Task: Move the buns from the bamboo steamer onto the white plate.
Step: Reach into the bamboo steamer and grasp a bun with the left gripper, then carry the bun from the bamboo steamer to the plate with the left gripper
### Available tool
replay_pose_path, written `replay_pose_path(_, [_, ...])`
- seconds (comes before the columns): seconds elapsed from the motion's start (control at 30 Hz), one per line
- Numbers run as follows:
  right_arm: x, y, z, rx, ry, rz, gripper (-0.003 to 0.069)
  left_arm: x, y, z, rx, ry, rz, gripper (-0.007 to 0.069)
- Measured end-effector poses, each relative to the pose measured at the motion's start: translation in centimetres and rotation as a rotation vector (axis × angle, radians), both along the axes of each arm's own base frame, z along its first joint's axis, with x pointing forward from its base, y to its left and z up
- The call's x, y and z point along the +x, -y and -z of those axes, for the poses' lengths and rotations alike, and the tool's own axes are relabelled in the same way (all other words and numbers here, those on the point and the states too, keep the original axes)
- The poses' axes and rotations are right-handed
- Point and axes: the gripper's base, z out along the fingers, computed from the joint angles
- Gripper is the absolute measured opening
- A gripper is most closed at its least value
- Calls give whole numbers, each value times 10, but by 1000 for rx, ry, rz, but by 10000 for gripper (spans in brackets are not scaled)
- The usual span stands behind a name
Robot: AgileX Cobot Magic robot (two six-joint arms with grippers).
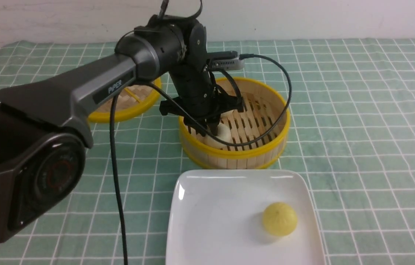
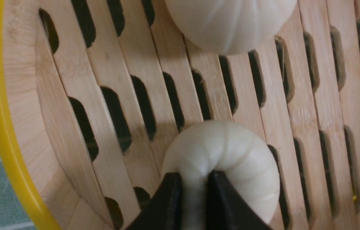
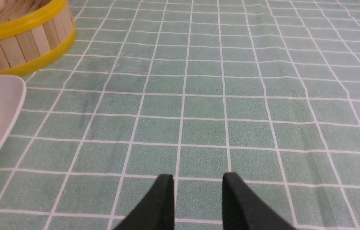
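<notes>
Left gripper (image 2: 194, 179) pinches one bun (image 2: 227, 150) in the bamboo steamer (image 1: 235, 156); next, lift it to the white plate (image 1: 211, 213), six o'clock.

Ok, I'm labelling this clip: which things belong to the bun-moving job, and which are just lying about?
In the job: left gripper, shut on the gripped bun; second bun; bamboo steamer; white plate.
Lying about: yellow bun on the plate; woven lid; right gripper, open.

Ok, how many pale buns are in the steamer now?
2. The first bun is pinched by the left tool near the front-left wall of the bamboo steamer; the second bun lies farther back on the slats. The front view mostly hides it behind the arm.
</notes>
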Motion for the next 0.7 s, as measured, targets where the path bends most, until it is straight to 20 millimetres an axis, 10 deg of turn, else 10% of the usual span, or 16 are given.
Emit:
replay_pose_path(0.17, [0, 0, 0, 0, 0, 0, 240, -8, -2, -35, -17, 14, 45, 28])
replay_pose_path(0.4, [0, 0, 0, 0, 0, 0, 240, -47, -19, -146, -109, 171, 127, 27])
replay_pose_path(0.5, [0, 0, 0, 0, 0, 0, 240, -61, -18, -147, -120, 143, 145, 27])
replay_pose_path(0.7, [0, 0, 0, 0, 0, 0, 240, -96, 16, -70, 5, -92, 282, 28])
